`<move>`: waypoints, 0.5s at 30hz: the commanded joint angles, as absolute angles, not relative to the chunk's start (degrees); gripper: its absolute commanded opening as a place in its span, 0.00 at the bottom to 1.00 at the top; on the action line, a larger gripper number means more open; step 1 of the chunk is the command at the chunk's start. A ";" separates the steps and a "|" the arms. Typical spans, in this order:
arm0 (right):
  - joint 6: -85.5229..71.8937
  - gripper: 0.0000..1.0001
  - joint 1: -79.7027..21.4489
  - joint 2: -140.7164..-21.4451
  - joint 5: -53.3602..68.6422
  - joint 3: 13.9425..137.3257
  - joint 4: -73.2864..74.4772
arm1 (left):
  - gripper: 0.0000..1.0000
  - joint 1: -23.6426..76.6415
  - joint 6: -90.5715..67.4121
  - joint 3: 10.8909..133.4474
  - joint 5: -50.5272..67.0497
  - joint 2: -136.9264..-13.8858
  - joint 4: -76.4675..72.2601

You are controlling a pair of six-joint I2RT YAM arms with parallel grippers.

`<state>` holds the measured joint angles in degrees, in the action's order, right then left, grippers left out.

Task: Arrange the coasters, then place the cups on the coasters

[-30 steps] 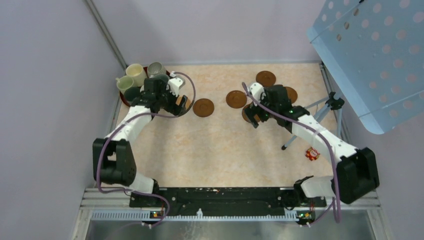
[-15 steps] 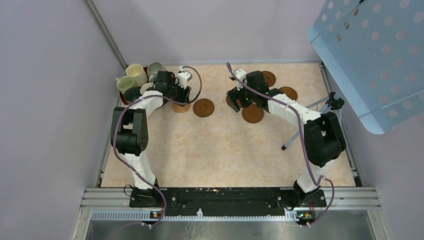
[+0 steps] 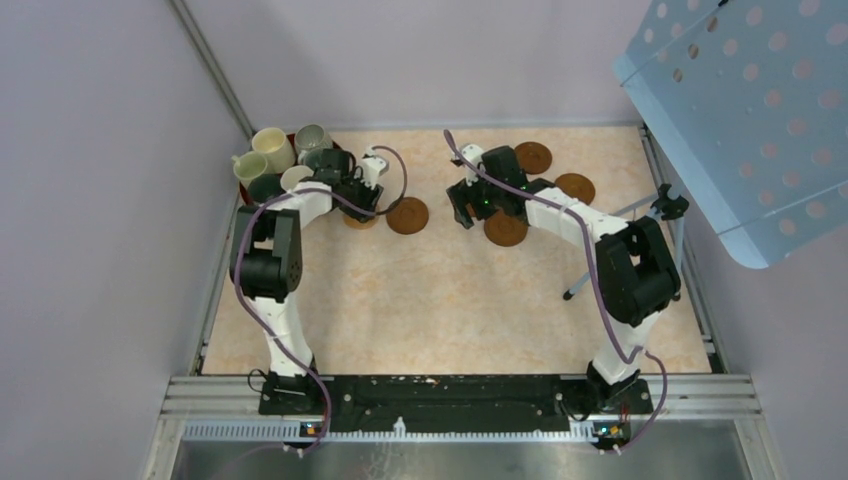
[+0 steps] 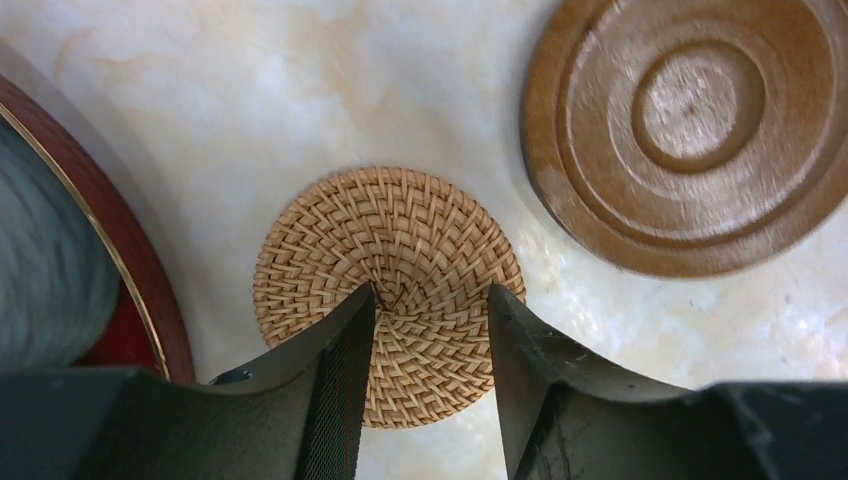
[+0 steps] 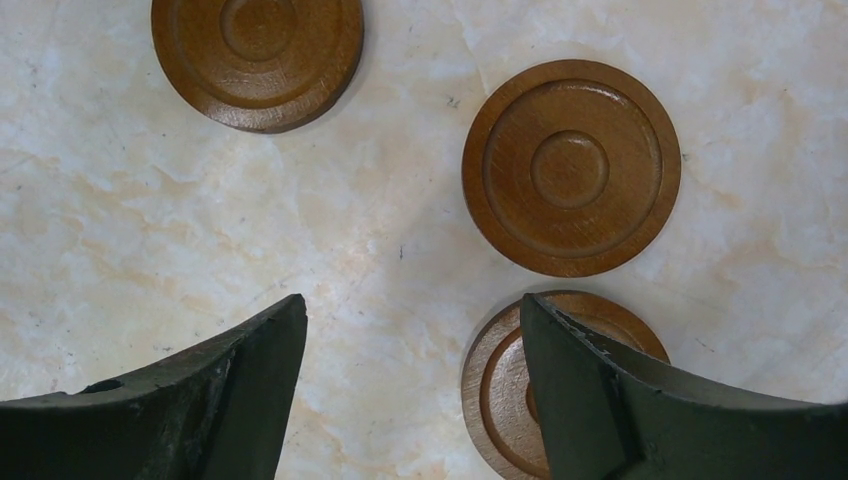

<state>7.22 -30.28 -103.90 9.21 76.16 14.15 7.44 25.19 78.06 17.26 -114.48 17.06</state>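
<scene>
A woven tan coaster [image 4: 388, 250] lies flat on the table beside the tray rim [image 4: 130, 290]. My left gripper [image 4: 432, 292] presses on it, open about halfway, fingertips on its middle with nothing between them. A brown wooden coaster [image 4: 690, 130] lies just to its right. My right gripper [image 5: 412, 302] stands wide open over bare table. Its right finger covers part of a brown coaster [image 5: 505, 385]. Two more coasters [image 5: 571, 166] [image 5: 257, 55] lie beyond. Several cups [image 3: 270, 145] crowd the far left corner. In the top view the left gripper [image 3: 358, 205] and right gripper [image 3: 465, 212] point down.
The dark red tray [image 3: 246, 203] holds the cups against the left wall. Brown coasters [image 3: 506, 228] [image 3: 532, 156] [image 3: 574, 187] are scattered at the back right. A blue perforated panel [image 3: 740, 110] overhangs the right corner above a small tripod [image 3: 640, 215].
Both arms have lowered and reached toward the back. The left jaws have narrowed over the woven coaster. The right gripper has moved left over the coasters, its jaws slightly narrower.
</scene>
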 commanded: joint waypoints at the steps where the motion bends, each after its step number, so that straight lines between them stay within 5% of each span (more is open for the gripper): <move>1: 6.83 0.77 -31.03 -101.08 10.55 74.51 13.58 | 0.52 7.39 28.89 71.08 15.78 -109.51 23.53; 15: 13.03 0.77 -36.44 -92.91 10.63 66.46 19.31 | 0.52 -3.30 38.94 47.50 14.55 -88.98 28.51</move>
<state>9.89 -31.97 -97.89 11.66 68.84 18.04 2.44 34.11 52.60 16.01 -92.82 21.41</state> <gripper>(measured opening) 0.773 0.518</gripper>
